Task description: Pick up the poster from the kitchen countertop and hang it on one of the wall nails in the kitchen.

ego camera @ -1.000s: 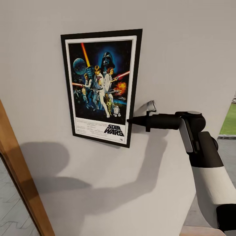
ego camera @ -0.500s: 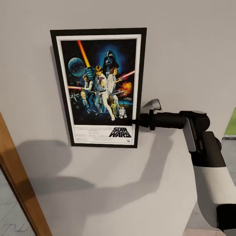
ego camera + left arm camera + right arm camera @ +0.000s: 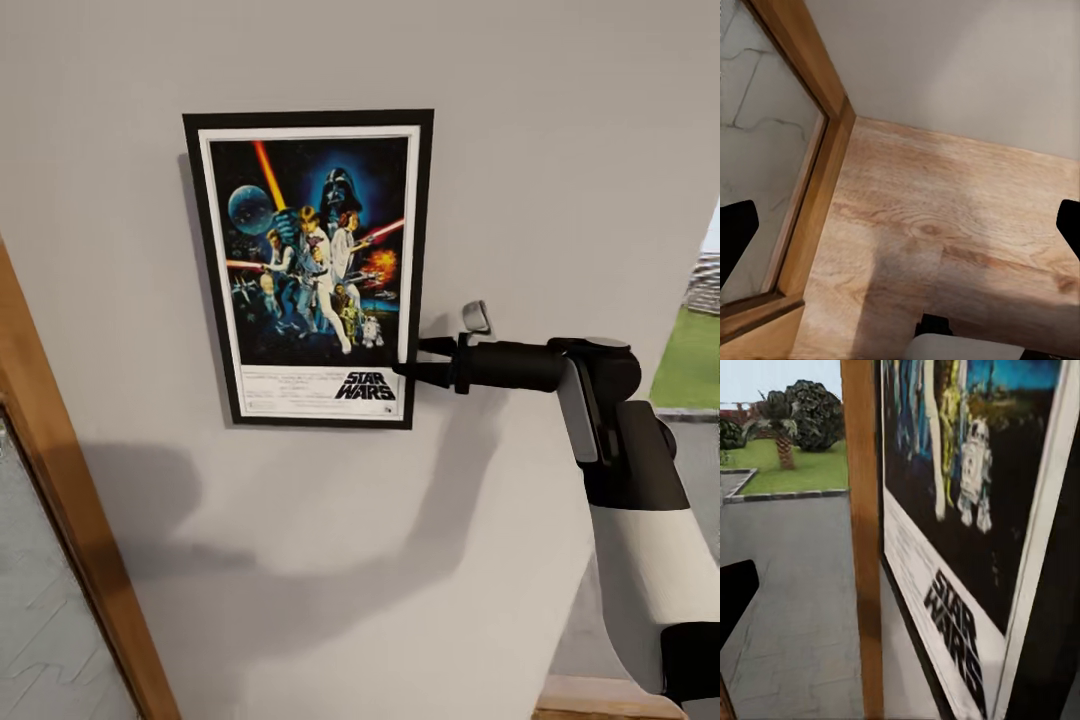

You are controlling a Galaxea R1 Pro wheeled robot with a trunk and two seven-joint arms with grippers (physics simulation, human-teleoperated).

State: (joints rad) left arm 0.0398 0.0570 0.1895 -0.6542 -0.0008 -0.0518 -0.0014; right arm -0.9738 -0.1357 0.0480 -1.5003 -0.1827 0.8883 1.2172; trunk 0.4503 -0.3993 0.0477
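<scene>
Head view: the Star Wars poster, "STAR WARS" legible, hangs upright against the pale wall; right gripper fingers are open around its lower right frame edge. Left wrist: left gripper fingers spread wide over wood floor. Right wrist: the lettering sits close beside the fingers.

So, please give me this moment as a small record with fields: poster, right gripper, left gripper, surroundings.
poster: upright against the pale wall, level
right gripper: at the poster's lower right edge, fingers on either side of the frame
left gripper: open, over a wooden floor
surroundings: wooden door frame at the left
</scene>
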